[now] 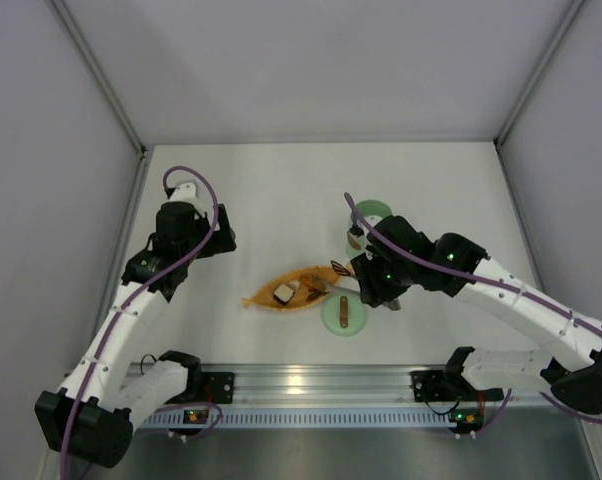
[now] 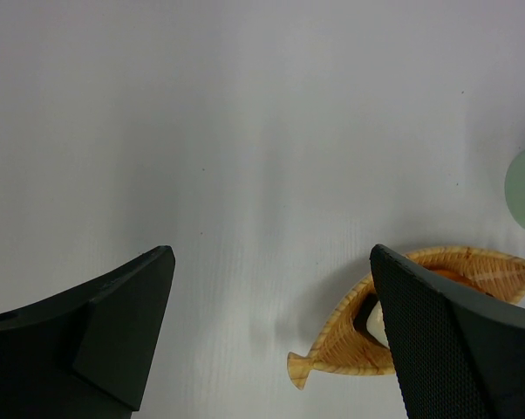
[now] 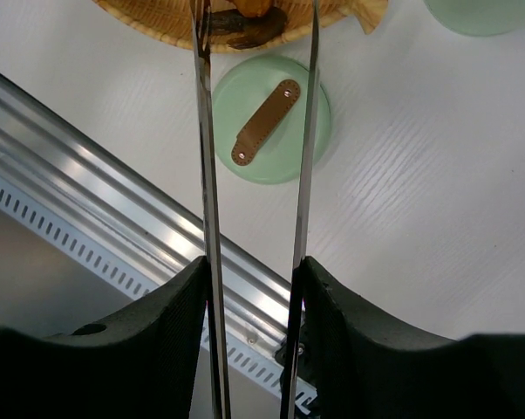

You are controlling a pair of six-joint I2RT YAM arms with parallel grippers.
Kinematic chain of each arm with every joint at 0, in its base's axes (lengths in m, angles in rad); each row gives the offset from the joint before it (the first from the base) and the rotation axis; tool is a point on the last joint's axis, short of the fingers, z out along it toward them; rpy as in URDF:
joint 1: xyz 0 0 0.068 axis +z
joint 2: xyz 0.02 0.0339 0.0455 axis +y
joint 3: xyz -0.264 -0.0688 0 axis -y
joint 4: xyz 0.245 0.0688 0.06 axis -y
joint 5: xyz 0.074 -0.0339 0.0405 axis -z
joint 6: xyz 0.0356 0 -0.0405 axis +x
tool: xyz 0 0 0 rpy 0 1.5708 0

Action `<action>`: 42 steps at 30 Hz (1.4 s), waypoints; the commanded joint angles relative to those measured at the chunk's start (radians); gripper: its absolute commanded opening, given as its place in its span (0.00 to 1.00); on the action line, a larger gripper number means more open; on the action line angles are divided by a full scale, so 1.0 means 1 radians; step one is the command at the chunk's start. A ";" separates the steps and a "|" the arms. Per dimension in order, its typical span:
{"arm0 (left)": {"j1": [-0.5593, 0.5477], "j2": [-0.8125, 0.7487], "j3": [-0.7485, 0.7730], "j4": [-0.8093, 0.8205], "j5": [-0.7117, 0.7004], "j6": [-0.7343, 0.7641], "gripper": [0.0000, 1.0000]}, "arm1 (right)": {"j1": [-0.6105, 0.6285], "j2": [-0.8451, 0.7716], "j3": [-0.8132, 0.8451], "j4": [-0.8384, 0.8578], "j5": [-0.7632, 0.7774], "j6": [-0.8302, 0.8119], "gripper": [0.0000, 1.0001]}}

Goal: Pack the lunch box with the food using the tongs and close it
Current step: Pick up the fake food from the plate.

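Note:
My right gripper (image 1: 373, 288) (image 3: 252, 271) is shut on the tongs (image 1: 343, 285) (image 3: 207, 157). Their two thin arms stand apart and reach out over the orange leaf-shaped dish (image 1: 266, 300) (image 3: 153, 16). In the dish lies the food: an orange piece (image 1: 284, 292), a white-and-dark piece (image 1: 305, 291) and a brown piece (image 3: 245, 33) between the tong tips. The green lid (image 1: 343, 315) (image 3: 271, 118) with its brown handle lies flat in front of the dish. The lunch box (image 1: 370, 212) (image 3: 485, 10) stands behind my right wrist, partly hidden. My left gripper (image 1: 221, 238) (image 2: 269, 262) hangs open and empty, left of the dish (image 2: 419, 336).
The aluminium rail (image 1: 301, 385) (image 3: 114, 175) runs along the near table edge just in front of the lid. Grey walls close in the table on the left, back and right. The purple cable (image 1: 196, 175) loops above the left wrist.

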 commanded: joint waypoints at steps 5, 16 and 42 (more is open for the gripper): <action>0.003 -0.015 0.015 0.029 0.011 0.012 0.99 | 0.031 0.028 -0.028 0.137 0.035 0.006 0.45; 0.003 -0.020 0.015 0.025 0.003 0.010 0.99 | 0.050 0.111 -0.006 0.171 0.061 -0.016 0.45; 0.003 -0.019 0.015 0.026 0.009 0.009 0.99 | 0.110 0.167 0.058 0.146 0.146 -0.008 0.28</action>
